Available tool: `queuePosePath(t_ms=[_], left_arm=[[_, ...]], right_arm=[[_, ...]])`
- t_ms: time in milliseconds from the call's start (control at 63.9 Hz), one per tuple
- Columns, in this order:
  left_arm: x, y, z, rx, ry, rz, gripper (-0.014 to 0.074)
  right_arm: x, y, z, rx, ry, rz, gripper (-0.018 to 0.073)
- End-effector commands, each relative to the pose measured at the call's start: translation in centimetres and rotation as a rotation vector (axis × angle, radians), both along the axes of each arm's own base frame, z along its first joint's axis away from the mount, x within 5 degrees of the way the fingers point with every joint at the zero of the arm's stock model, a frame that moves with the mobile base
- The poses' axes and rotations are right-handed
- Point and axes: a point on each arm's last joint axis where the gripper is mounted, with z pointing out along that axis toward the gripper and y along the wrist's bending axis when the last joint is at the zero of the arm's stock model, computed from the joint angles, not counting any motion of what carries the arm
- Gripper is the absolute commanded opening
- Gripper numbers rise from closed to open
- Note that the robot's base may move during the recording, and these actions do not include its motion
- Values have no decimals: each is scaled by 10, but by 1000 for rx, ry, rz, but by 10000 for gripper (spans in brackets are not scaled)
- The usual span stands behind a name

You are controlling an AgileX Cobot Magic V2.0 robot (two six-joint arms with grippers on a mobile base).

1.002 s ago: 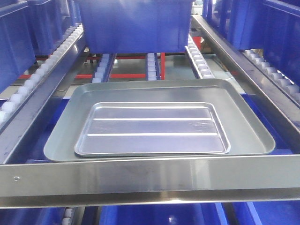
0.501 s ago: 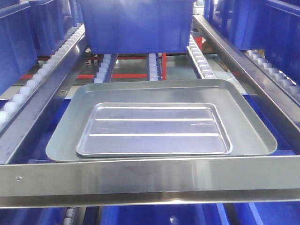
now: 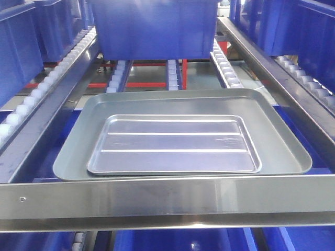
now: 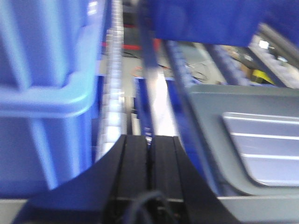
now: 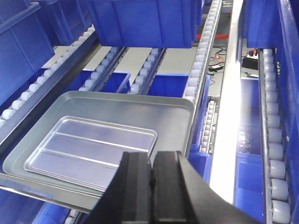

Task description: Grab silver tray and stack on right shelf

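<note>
The silver tray (image 3: 172,144), shiny with two raised ridges, lies flat inside a larger dull grey tray (image 3: 73,151) on the roller rack level, behind the wide brushed-steel front crossbar (image 3: 167,201). It also shows in the right wrist view (image 5: 88,149) and, blurred, in the left wrist view (image 4: 266,149). My left gripper (image 4: 150,137) is shut and empty, left of the trays over a rail. My right gripper (image 5: 153,156) is shut and empty, above the grey tray's near right corner (image 5: 177,116). Neither gripper shows in the front view.
A big blue bin (image 3: 152,29) stands on the rails behind the trays. White roller rails (image 3: 52,78) (image 3: 225,63) run along both sides. More blue bins stand at the left (image 4: 42,93) and right (image 3: 309,36), and below the rack (image 5: 168,86).
The trays and rack have drifted slightly to the right in the front view, as the camera shifted. The silver tray still lies in the grey tray.
</note>
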Motion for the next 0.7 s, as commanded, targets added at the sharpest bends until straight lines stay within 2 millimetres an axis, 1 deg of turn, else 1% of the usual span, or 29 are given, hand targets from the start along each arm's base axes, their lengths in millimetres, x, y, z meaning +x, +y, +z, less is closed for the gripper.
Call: queuePosePath(t_ms=[0, 31, 63, 689], left_arm=[[1, 3, 4, -32, -184, 57, -93], [2, 4, -1, -33, -210, 77, -93], [2, 5, -3, -28, -174, 93, -93], [2, 6, -4, -24, -173, 114, -93]], right_arm=[[0, 1, 16, 9, -108, 10, 57], [0, 1, 16, 9, -107, 10, 57], [0, 1, 16, 9, -107, 10, 57], [0, 1, 16, 8, -106, 9, 57]])
